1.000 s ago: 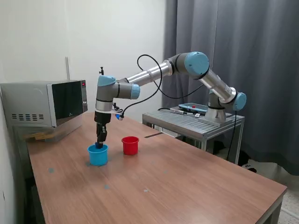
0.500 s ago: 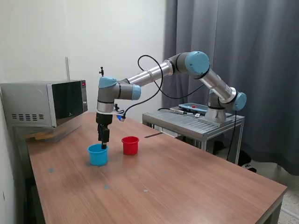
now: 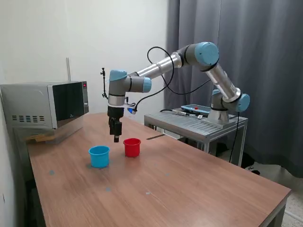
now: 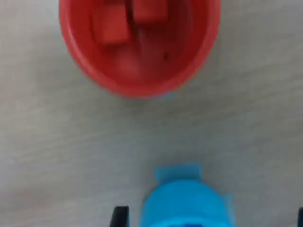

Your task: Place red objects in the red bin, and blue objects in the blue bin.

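Evidently the sorting is running late in its course, judging by how things are lying. In the exterior view the arm is hanging over the tabletop (image 3: 180, 189) in the left-centre of the frame, with the pincer (image 3: 116, 139) pointing down above the gap between the two cups, clear of both. The blue bin (image 3: 99, 156) is sitting at lower left of the pincer and the red bin (image 3: 132, 147) just to its right, the two near each other but apart. A microwave (image 3: 45, 105) is standing at the far left edge, and a grey metal cart (image 3: 199, 124) is carrying the arm's base at centre right.

In the wrist view the red bin (image 4: 139, 45) is filling the upper part of the frame, and the two red objects (image 4: 130, 19) are lying inside it, side by side at the top edge. So the red half is looking done. The blue bin (image 4: 187, 203) is showing only partly at the bottom centre, blurred, and its inside is not visible, so whether the blue objects are sitting in it I cannot tell. No loose cubes are showing on the wood in either view, which is suggesting little or nothing is left.

Whether the pincer is wide or narrow I cannot tell; it is too small in the exterior view, and nothing seems to be hanging from it.
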`<state>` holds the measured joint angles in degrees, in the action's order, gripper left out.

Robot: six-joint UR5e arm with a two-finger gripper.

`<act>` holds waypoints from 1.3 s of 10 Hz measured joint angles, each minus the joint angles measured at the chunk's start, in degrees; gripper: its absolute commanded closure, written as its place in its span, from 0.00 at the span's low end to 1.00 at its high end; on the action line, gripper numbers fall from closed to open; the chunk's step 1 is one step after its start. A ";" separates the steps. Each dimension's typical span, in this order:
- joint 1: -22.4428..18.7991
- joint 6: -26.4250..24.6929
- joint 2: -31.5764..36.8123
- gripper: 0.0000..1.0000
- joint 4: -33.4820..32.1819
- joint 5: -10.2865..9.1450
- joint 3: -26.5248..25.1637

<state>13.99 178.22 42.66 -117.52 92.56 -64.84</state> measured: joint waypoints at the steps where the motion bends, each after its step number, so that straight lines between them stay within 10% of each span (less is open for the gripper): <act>1: -0.37 0.05 2.47 0.00 0.21 -0.12 -2.77; 13: -12.76 10.00 41.63 0.00 25.02 -0.53 -22.52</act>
<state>1.23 188.22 84.29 -92.49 92.03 -87.37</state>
